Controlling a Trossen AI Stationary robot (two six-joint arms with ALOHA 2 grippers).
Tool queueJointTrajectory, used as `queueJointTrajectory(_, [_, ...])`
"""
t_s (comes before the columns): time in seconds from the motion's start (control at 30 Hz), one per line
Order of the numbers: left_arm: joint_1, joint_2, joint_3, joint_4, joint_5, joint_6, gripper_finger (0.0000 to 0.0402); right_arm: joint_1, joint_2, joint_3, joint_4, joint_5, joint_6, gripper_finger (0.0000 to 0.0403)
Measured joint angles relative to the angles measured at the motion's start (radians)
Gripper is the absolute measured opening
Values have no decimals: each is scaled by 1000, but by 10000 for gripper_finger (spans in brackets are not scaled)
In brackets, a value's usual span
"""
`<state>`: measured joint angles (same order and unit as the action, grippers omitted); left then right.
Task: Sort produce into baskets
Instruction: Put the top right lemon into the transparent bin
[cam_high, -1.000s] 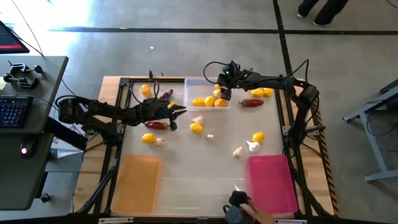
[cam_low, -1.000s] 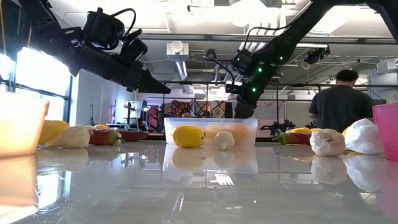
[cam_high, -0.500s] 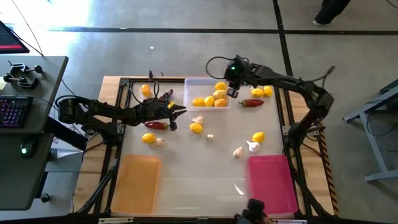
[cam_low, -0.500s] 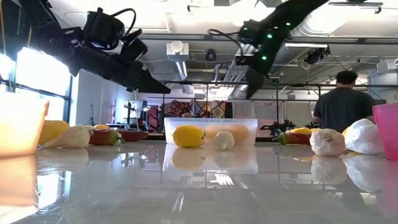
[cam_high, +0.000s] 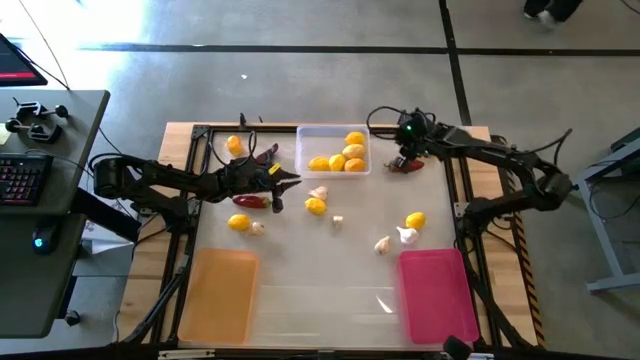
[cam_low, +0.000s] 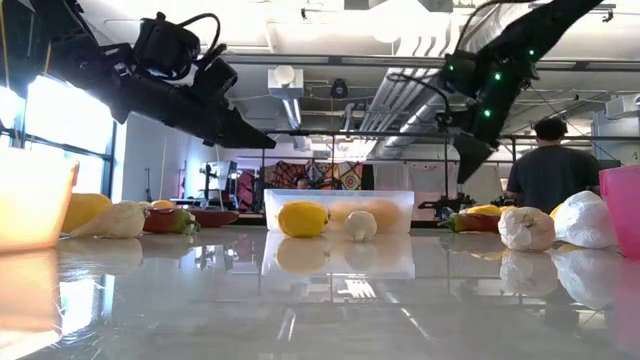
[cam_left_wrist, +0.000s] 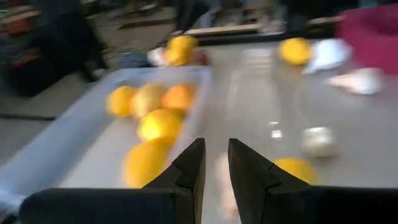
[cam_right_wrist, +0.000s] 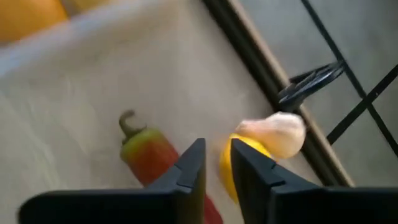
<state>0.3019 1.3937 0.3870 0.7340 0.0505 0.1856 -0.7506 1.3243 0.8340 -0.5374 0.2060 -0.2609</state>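
The right gripper (cam_high: 406, 158), its fingers nearly pressed together around nothing, has swung away from the clear tray (cam_high: 310, 133) and now hangs over a red chili (cam_high: 405, 166) beside a lemon (cam_right_wrist: 239, 167) and a garlic bulb (cam_right_wrist: 274, 133) at the table's far right. Its lemon delivery looks finished, and the lemon beside the chili is likely next. The left gripper (cam_high: 290, 179), also nearly closed and empty, still waits mid-table near the tray, where five lemons (cam_high: 338, 160) lie.
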Motion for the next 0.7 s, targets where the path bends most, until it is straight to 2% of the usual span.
queueJointTrajectory(0.07, [-1,0,0,18,81,1,55,-6,4,-12,-2,0,-9,96])
queueJointTrajectory(0.17, [-1,0,0,45,140,6,49,-10,17,-13,-21,-3,-33,140])
queueJointTrajectory(0.4, [12,0,-38,112,152,-9,22,-77,17,-10,-70,-37,-156,240])
queueJointTrajectory(0.5, [12,0,-89,196,153,-10,12,-125,17,-10,-88,-63,-159,255])
queueJointTrajectory(0.7, [21,0,-139,257,152,-27,1,-187,18,-10,-44,-62,-190,251])
